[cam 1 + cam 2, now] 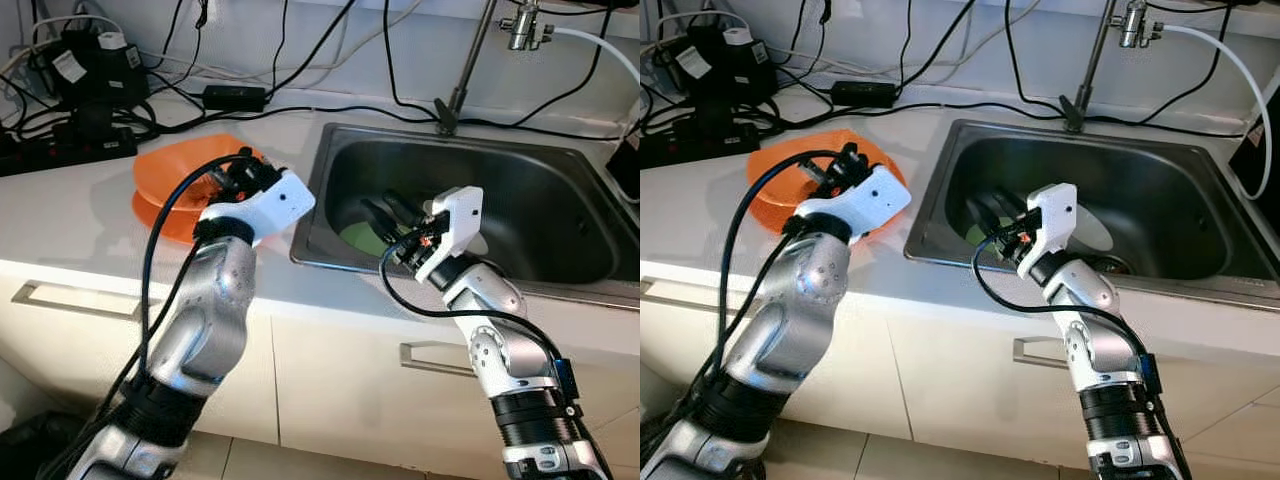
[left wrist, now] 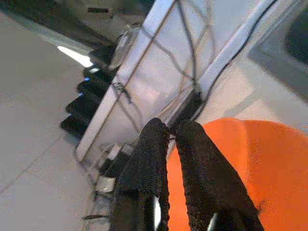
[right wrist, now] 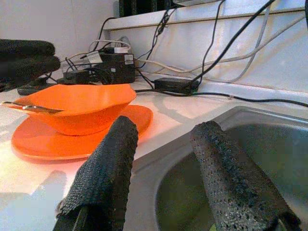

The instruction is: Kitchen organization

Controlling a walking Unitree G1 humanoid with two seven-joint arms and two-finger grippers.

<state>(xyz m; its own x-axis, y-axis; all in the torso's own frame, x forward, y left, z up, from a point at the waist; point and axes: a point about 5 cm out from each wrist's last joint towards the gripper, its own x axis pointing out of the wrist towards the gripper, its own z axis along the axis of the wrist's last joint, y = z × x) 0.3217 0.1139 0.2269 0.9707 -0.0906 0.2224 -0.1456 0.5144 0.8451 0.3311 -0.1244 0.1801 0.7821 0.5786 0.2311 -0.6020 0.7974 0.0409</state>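
An orange bowl (image 1: 178, 163) stands on an orange plate (image 3: 45, 143) on the white counter, left of the sink (image 1: 560, 158). A thin metal utensil (image 3: 30, 107) lies across the bowl's rim. My left gripper (image 1: 234, 176) hovers over the bowl's right side with its fingers (image 2: 202, 168) pressed together and nothing seen between them. My right gripper (image 1: 388, 211) is open over the sink's left half, above a pale green dish (image 1: 358, 239) on the sink floor. Its fingers (image 3: 224, 168) point toward the bowl.
A faucet (image 1: 468, 62) rises behind the sink, with a white hose at the right. Power strips, adapters (image 1: 90, 75) and several black cables crowd the counter's back left. Cabinet drawers with metal handles (image 1: 70, 298) lie below the counter edge.
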